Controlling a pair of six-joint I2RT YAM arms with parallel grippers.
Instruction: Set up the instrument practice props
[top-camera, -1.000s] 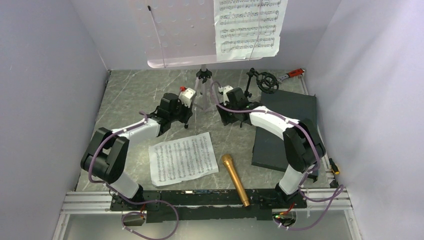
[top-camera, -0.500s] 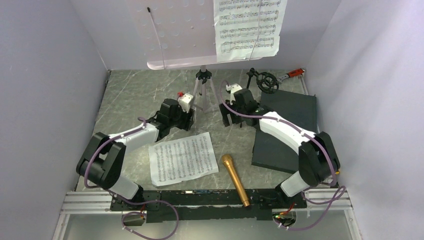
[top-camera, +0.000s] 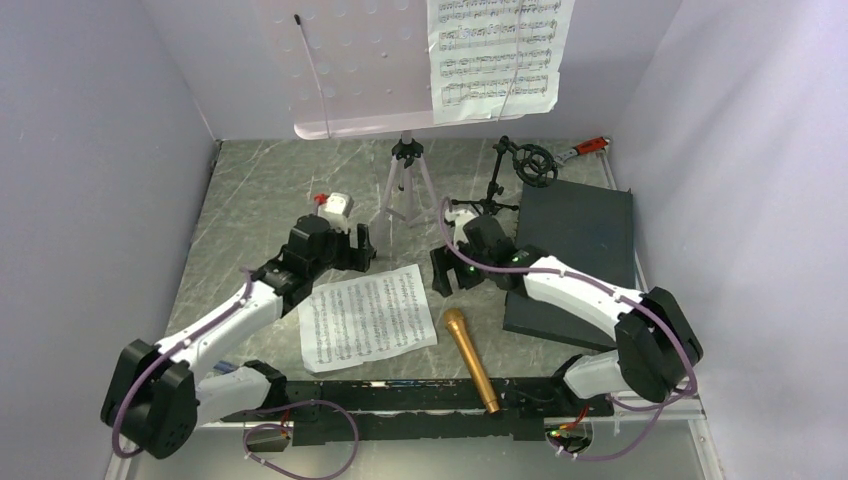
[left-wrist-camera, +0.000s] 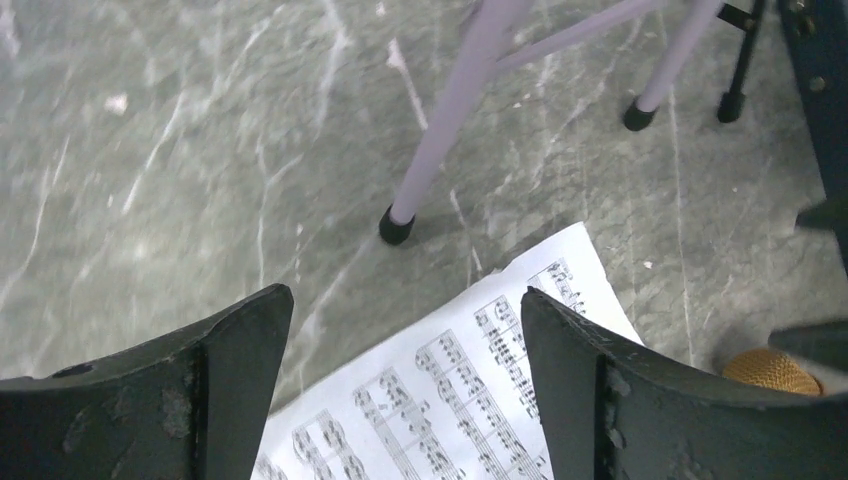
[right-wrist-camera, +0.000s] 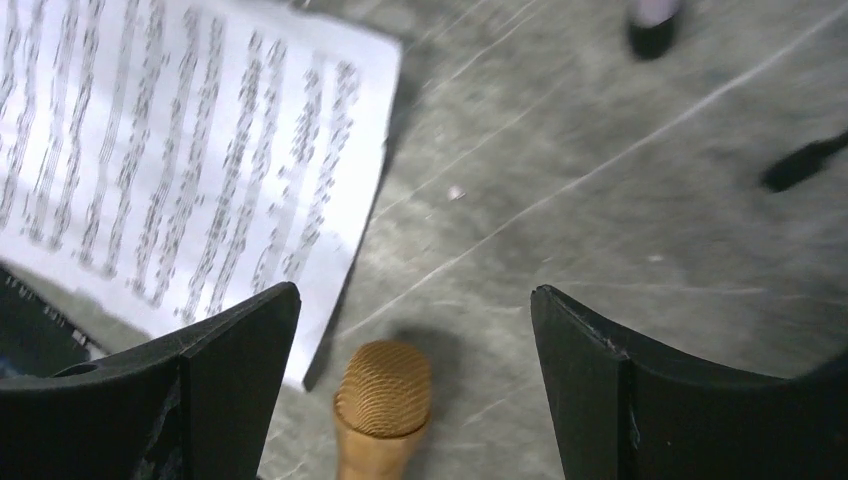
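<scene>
Both my jaws are spread wide with nothing in them; my left gripper (left-wrist-camera: 405, 335) hangs over the far edge of the loose music sheet (left-wrist-camera: 450, 400), and my right gripper (right-wrist-camera: 415, 310) sits just above the mesh head of the gold microphone (right-wrist-camera: 383, 395). My guess is that's the lineup for one pick each: paper for the left, mic for the right.

Going outward, the sheet lies flat in the middle of the table; the mic lies just right of it, head pointing far, tail almost at the near rail. The lilac music stand (top-camera: 405, 185) is up on its legs at the far middle, with the other sheet (top-camera: 500, 55) on the right half of its desk. The left half is bare, so that's probably where the flat one goes.

The black mic stand (top-camera: 525, 165) stands far right with its ring empty, presumably waiting for the mic. The grey slab (top-camera: 570, 250) and the red wrench (top-camera: 590, 146) sit off right; not my problem.
</scene>
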